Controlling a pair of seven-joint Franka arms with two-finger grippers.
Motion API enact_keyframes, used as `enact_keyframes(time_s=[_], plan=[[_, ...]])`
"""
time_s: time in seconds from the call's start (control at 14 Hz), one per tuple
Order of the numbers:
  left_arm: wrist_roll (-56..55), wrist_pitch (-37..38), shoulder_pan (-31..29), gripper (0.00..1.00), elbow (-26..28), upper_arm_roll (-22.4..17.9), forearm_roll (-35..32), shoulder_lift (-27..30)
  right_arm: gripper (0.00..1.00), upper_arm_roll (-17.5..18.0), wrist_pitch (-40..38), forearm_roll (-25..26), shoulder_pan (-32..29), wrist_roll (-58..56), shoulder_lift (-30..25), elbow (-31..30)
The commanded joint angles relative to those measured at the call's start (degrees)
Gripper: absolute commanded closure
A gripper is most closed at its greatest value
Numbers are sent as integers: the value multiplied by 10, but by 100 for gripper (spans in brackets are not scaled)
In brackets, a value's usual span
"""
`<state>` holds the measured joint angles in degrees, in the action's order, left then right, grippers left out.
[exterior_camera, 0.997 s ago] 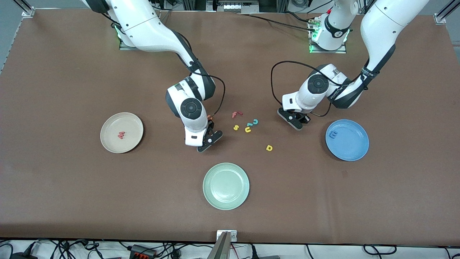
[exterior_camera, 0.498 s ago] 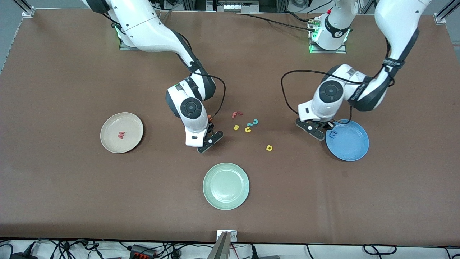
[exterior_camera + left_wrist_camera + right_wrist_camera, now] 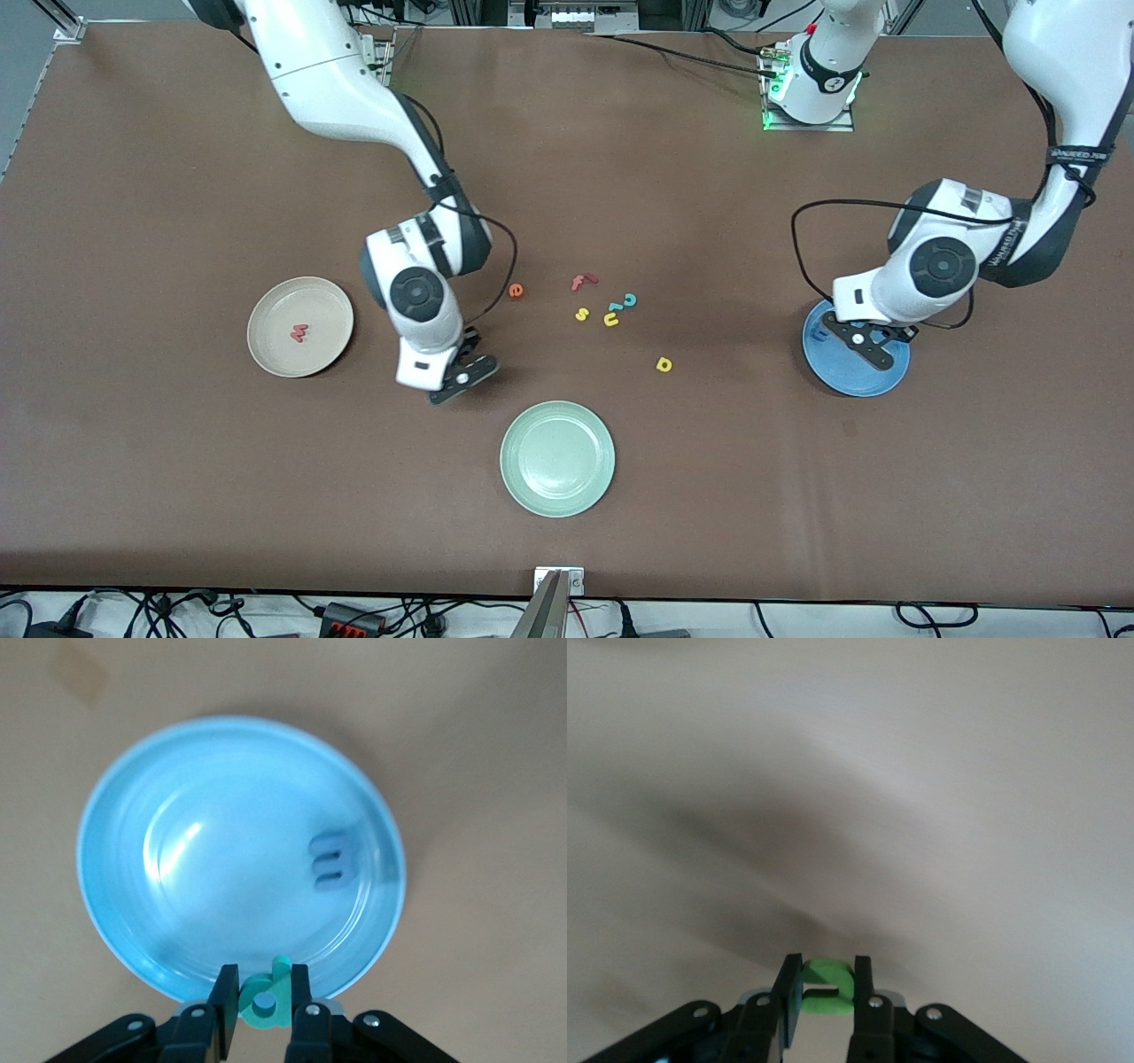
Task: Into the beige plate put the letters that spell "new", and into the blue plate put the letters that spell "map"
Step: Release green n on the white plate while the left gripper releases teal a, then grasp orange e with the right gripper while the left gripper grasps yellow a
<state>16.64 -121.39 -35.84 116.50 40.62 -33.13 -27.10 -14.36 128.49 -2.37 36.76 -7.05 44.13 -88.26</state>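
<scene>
My left gripper (image 3: pixel 263 985) is shut on the teal p (image 3: pixel 266 1001) and hangs over the edge of the blue plate (image 3: pixel 849 377), where the blue m (image 3: pixel 332 859) lies. My right gripper (image 3: pixel 827 974) is shut on the green n (image 3: pixel 828 994) above bare table, between the beige plate (image 3: pixel 321 306) and the pale green plate (image 3: pixel 557 458). The pinkish-red w (image 3: pixel 299 334) rests in the beige plate. The orange e (image 3: pixel 516 290) lies on the table beside the right arm's wrist. The yellow a (image 3: pixel 664 364) lies alone, nearer the front camera than the other loose letters.
Mid-table lies a loose cluster: a red f (image 3: pixel 583 282), a yellow s (image 3: pixel 582 314), a yellow u (image 3: pixel 611 319) and teal hooked letters (image 3: pixel 629 300). The pale green plate holds nothing.
The right gripper shut on the green n and carried it toward the beige plate's end, uncovering the orange e. The left arm swung with the teal p from the table to over the blue plate.
</scene>
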Motion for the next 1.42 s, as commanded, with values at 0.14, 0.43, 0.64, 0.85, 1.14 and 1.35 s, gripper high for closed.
enact_keyframes(time_s=[0.14, 0.43, 0.64, 0.85, 1.14, 1.35], plan=[[-1, 4, -19, 0, 12, 14, -5, -16, 75, -30, -89, 2, -69, -4, -73, -40], [-6, 10, -17, 0, -14, 69, -4, -16, 75, -30, -83, 2, -116, -5, -147, -169], [-72, 6, 28, 0, -50, 100, -4, -37, 75, -30, -46, 0, -122, -4, -175, -247], [-214, 3, 102, 0, -110, 98, 10, -91, 75, -29, 16, 0, -119, -4, -172, -294], [-397, -1, 239, 0, -230, 68, 3, -180, 0, -29, 47, 0, -118, 4, -174, -297], [-425, -70, 362, 0, -288, -57, 3, -200, 0, -26, 15, -1, -115, 4, -198, -263]])
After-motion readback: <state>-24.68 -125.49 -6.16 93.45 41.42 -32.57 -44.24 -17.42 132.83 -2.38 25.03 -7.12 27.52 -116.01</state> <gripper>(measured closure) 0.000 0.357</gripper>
